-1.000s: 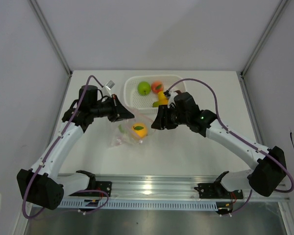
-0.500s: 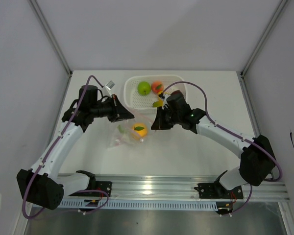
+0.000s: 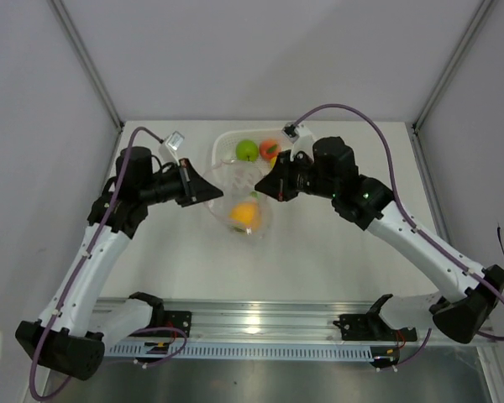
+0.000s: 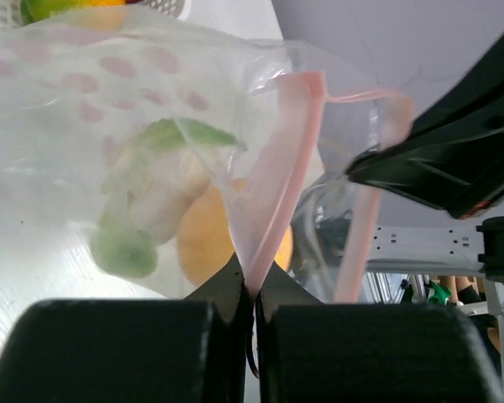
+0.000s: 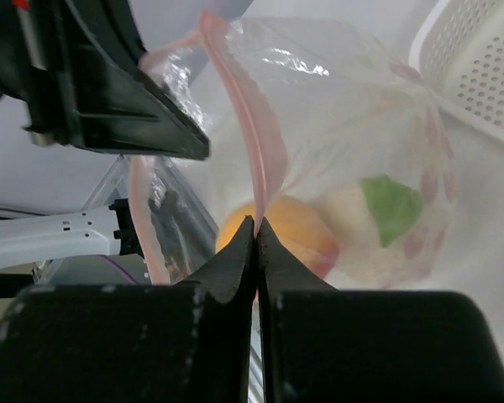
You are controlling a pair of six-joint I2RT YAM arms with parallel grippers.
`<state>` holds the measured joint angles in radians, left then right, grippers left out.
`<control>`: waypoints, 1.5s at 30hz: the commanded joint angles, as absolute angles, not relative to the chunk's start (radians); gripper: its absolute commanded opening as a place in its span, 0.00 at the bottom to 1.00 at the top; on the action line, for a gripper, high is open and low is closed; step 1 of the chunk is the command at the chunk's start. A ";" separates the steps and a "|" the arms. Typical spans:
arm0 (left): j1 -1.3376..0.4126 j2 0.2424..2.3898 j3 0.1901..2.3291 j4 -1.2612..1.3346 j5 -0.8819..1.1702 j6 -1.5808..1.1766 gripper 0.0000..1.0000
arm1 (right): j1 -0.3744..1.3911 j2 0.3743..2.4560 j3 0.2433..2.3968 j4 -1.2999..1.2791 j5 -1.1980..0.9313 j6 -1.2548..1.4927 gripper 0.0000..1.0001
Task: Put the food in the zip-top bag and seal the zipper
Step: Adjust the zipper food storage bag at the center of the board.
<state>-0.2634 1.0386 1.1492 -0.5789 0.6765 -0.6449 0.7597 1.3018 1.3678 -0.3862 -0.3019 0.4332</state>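
Bag [image 4: 84,109] raised — left gripper [image 4: 252,281], right gripper [image 5: 256,231] pinching zipper [image 4: 279,168].

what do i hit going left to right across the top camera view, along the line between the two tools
left tool → bag, with an orange fruit inside it → right tool

Clear bag [image 3: 233,190] hangs open, citrus [image 3: 244,215] apparently inside.
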 commanded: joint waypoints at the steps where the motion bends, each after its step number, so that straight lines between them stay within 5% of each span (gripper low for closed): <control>1: -0.267 1.097 0.973 -0.540 0.660 -0.630 0.01 | 0.753 1.377 1.315 -0.400 -0.328 0.446 0.00; 7: -0.268 1.089 0.876 -0.491 0.703 -0.689 0.01 | 0.787 1.408 1.293 -0.386 -0.302 0.424 0.00; 15: -0.273 0.839 1.151 -0.690 0.606 -0.673 0.01 | 0.836 1.292 1.425 -0.439 -0.275 0.376 0.00; 24: -0.273 0.709 0.735 -0.672 0.562 -0.723 0.01 | 0.834 1.316 1.124 -0.282 -0.339 0.459 0.00; 39: -0.273 0.699 1.078 -0.822 0.474 -0.680 0.01 | 0.842 1.410 1.431 -0.368 -0.371 0.357 0.00; 42: -0.272 0.721 1.080 -0.819 0.463 -0.670 0.01 | 0.839 1.451 1.471 -0.403 -0.374 0.344 0.23; 43: -0.272 0.727 1.077 -0.818 0.462 -0.669 0.01 | 0.838 1.460 1.485 -0.432 -0.370 0.339 0.43; 45: -0.273 0.736 1.072 -0.810 0.462 -0.669 0.01 | 0.835 1.477 1.525 -0.459 -0.359 0.327 0.59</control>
<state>-0.2722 0.7250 1.0534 -0.8295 0.4751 -0.6884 0.8375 1.4487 1.4563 -0.4065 -0.3580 0.3614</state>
